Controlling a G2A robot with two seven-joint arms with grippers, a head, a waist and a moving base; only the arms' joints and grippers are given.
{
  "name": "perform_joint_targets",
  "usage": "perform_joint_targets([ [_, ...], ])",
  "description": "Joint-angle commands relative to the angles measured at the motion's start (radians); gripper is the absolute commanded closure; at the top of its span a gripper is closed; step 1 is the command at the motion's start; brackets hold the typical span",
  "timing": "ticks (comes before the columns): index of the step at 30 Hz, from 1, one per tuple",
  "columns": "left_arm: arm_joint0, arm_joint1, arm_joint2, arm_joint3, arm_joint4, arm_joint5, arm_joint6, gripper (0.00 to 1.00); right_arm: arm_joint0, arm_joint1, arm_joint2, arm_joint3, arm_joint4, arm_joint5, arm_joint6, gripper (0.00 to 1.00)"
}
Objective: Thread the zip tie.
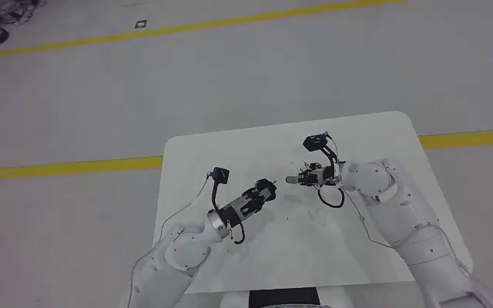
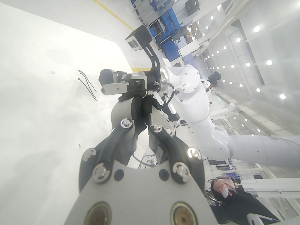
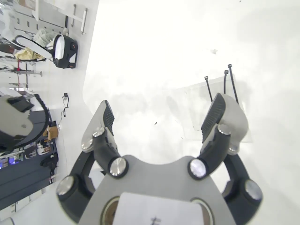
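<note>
Black zip ties lay on the white table beside the low, spread-fingered right gripper. The left gripper faced it, fingers pressed together.

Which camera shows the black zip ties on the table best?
The right wrist view: three zip ties lie side by side, heads clear. The left wrist view shows three. In the top view they are too small to tell.
</note>
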Motion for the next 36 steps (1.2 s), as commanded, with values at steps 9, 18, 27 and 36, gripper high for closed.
perform_joint_targets([
  [9,0.000,0.000,0.000,0.000,0.000,0.000,0.000,1.00,0.053,-0.002,-0.054,0.051,-0.012,0.009,0.059,0.00],
  [18,0.000,0.000,0.000,0.000,0.000,0.000,0.000,1.00,0.050,0.001,-0.061,0.047,-0.042,-0.026,0.039,0.00],
  [27,0.000,0.000,0.000,0.000,0.000,0.000,0.000,1.00,0.081,0.029,-0.077,0.003,-0.137,-0.153,0.187,0.00],
  [36,0.000,0.000,0.000,0.000,0.000,0.000,0.000,1.00,0.142,0.048,-0.164,0.024,-0.078,-0.153,0.263,0.00],
])
